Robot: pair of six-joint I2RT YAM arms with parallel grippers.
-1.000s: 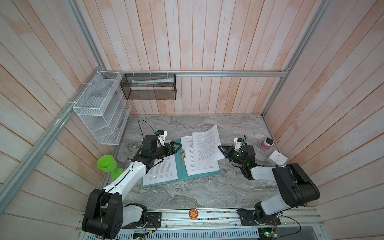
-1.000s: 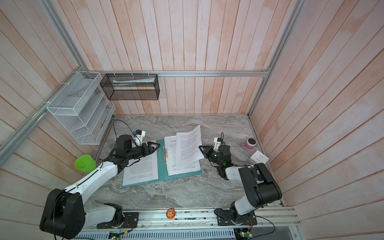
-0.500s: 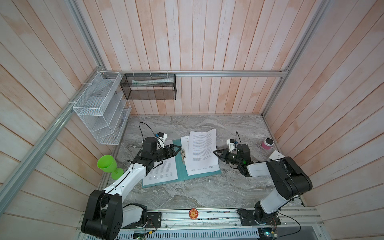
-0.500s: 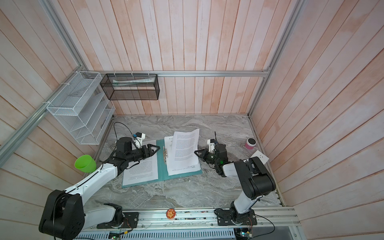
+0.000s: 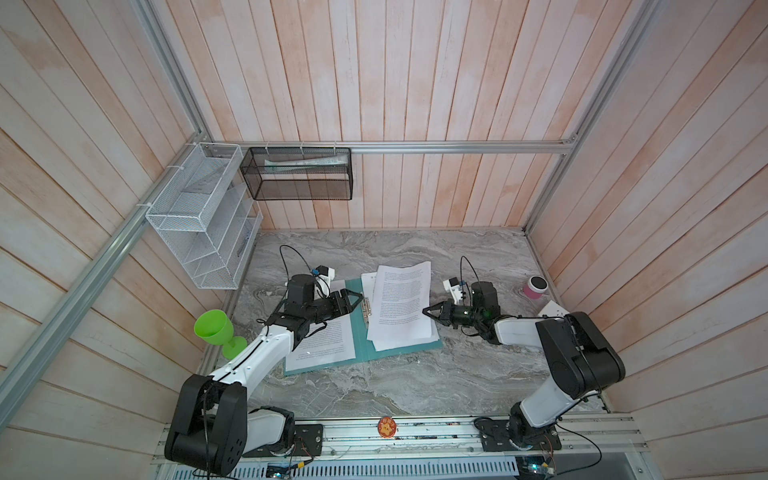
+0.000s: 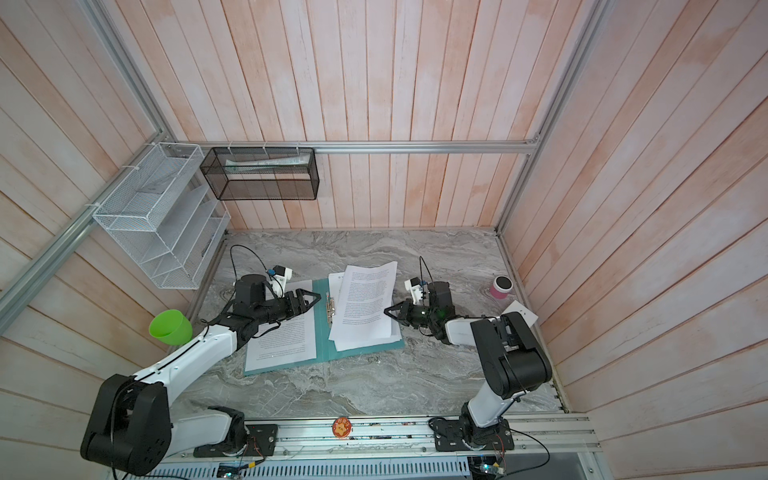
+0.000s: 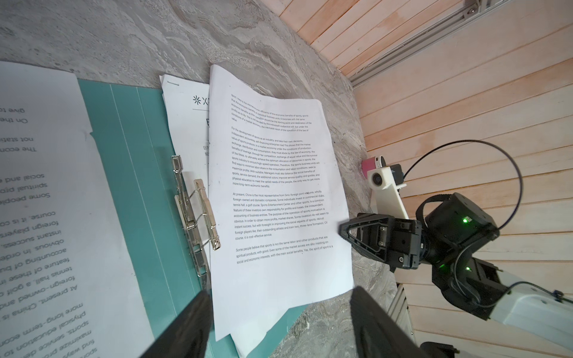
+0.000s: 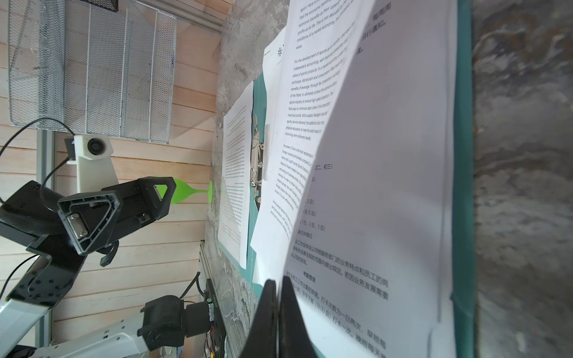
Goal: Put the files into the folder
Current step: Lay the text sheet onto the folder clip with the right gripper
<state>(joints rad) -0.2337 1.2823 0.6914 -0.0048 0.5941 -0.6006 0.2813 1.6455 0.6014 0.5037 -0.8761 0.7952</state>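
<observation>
**Step in hand:** seating the files [image 5: 368,286] in the folder [image 5: 360,336], which lies open and flat on the desk [image 5: 415,386].

1. My right tool [image 5: 426,311] is pressed together on the outer edge of the top sheet [image 5: 401,303], at the folder's right edge. That edge is raised off the other files, which are stacked on the folder's right cover. The sheet lies skewed to the cover, and its far end overhangs the folder's far edge.
2. My left tool [image 5: 351,300] is spread and holds nothing. It hovers over the folder's left cover, close to the clip [image 5: 366,309] at the spine.
3. 1 single sheet [image 5: 328,347] lies flat on the folder's left cover.
4. In the left wrist view the clip's lever appears to be raised.

**Next move, as I judge it:**

- Draw the top sheet back until all 4 edges lie inside the folder's right cover, with its inner edge toward the spine. Then lower it and let go.
- Move slowly, because paper held by 1 edge bends and can drag the sheets beneath it out of line.
- My left tool is free to steady the stack near the spine.
- The single sheet on the folder's left cover is probably the next to be gathered.
</observation>
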